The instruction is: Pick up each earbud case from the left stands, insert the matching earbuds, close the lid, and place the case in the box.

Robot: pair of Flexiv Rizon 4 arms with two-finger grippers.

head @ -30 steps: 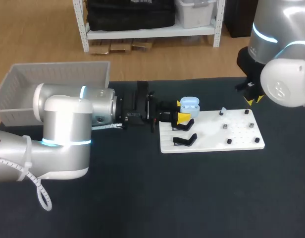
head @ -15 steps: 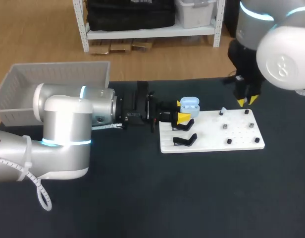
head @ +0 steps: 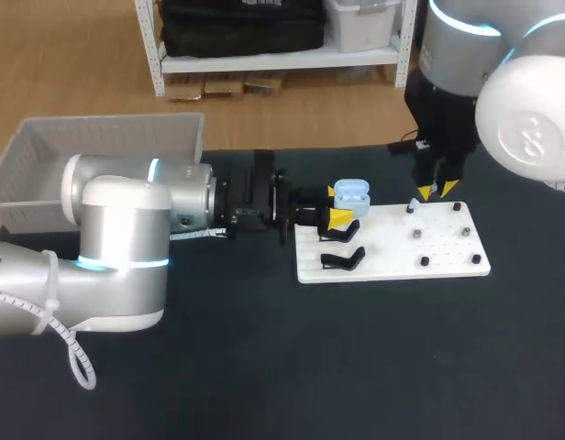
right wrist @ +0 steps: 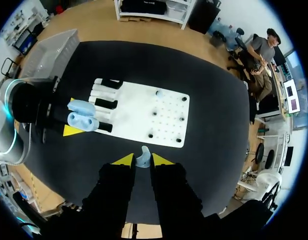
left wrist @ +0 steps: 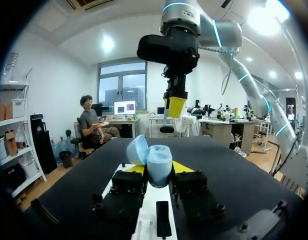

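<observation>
Pinching an open light-blue earbud case [left wrist: 153, 161], left tool [left wrist: 159, 168]; right tool [right wrist: 142, 160] tight around one pale earbud [right wrist: 142, 155].

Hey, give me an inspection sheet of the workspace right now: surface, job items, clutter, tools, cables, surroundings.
Surface: dark table with a white peg board lying on it.
Job's things: open light blue earbud case in the left tool; one earbud in the right tool; second earbud on the peg board; bare black stand; grey box at the table's left rear.
Clutter: nothing seen.
Grippers: left tool shut on the earbud case; right tool shut on its earbud, above the board.
Cables: ribbed white hose on the left arm.
Surroundings: nothing seen reaching over the table.
</observation>
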